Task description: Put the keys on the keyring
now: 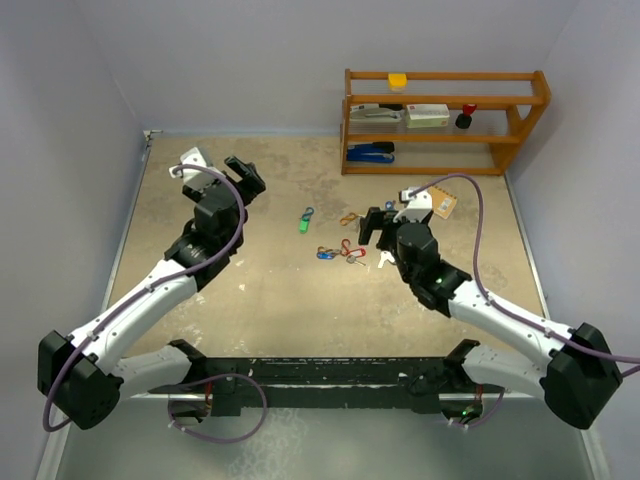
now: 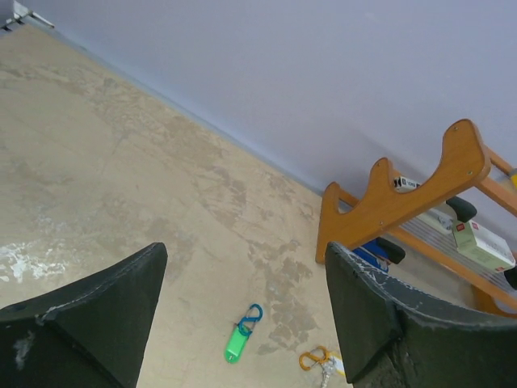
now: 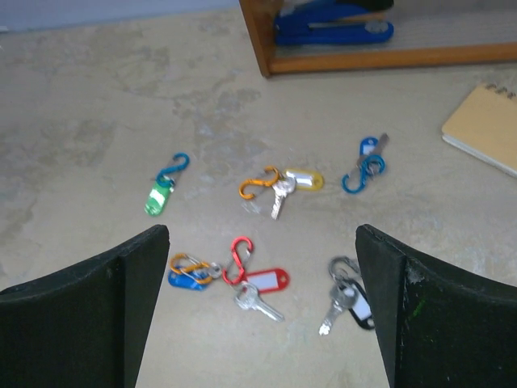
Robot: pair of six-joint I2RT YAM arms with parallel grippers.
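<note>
On the tabletop (image 3: 97,97), just ahead of your right tool (image 3: 258,238), the keys (image 3: 257,299) lie scattered loose with their coloured tags (image 3: 266,280) and clips (image 3: 240,257). That tool's fingers (image 3: 97,307) stand wide apart, gripping nothing. Your left tool (image 2: 245,255) is likewise spread and empty, well off to their left.

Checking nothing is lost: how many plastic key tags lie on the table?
6: green plastic tag far left, yellow tag centre, small blue tag upper right; nearer, larger blue tag, red tag, black-and-white tag. None looks hidden.
</note>
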